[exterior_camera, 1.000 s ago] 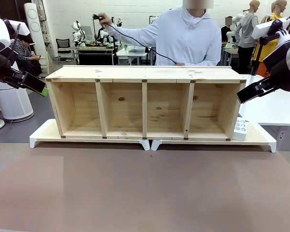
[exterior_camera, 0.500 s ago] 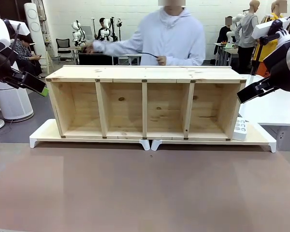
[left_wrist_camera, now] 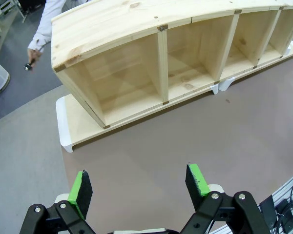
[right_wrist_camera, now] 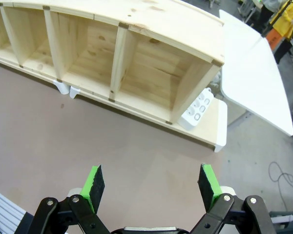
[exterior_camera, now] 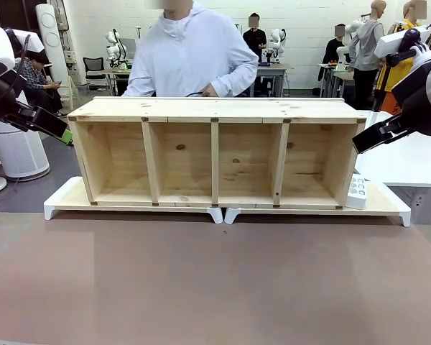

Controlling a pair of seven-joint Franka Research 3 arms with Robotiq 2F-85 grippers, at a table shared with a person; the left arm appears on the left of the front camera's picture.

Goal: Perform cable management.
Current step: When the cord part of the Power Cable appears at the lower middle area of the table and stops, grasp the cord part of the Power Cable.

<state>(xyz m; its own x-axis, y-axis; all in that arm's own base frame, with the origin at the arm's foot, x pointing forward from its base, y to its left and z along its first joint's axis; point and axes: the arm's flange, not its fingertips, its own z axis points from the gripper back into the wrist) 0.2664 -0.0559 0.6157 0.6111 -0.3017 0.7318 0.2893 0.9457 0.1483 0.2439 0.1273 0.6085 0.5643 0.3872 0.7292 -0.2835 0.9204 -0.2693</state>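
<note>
Item 1, wooden shelf (exterior_camera: 215,109): four open compartments in a row, all bare inside. It stands on two white base boards (exterior_camera: 63,201) set end to end on the brown table (exterior_camera: 215,287).

Item 2, power strip (right_wrist_camera: 198,109): white, multi-socket. It lies on the base board just beside the shelf's end wall on the robot's right.

Item 3, cable (exterior_camera: 195,93): thin and black. A short arc shows at the rear edge of the shelf top, right by one hand (exterior_camera: 210,90) of the person (exterior_camera: 190,54), who stands behind the shelf in a white hooded top. The rest is hidden behind the shelf. In the left wrist view, the person's other hand (left_wrist_camera: 35,51) hangs past the shelf's end with a small dark plug (left_wrist_camera: 28,67) below it. I cannot tell how the plug is gripped.

Item 4, left gripper (left_wrist_camera: 139,184): green pads spread wide with nothing between them. It is held above the table, well apart from the shelf's left end.

Item 5, right gripper (right_wrist_camera: 151,181): jaws likewise spread and bare. It hangs off the shelf's right end, with the power strip beyond it.

Item 6, white side table (right_wrist_camera: 254,63): it stands past the shelf on the robot's right.
</note>
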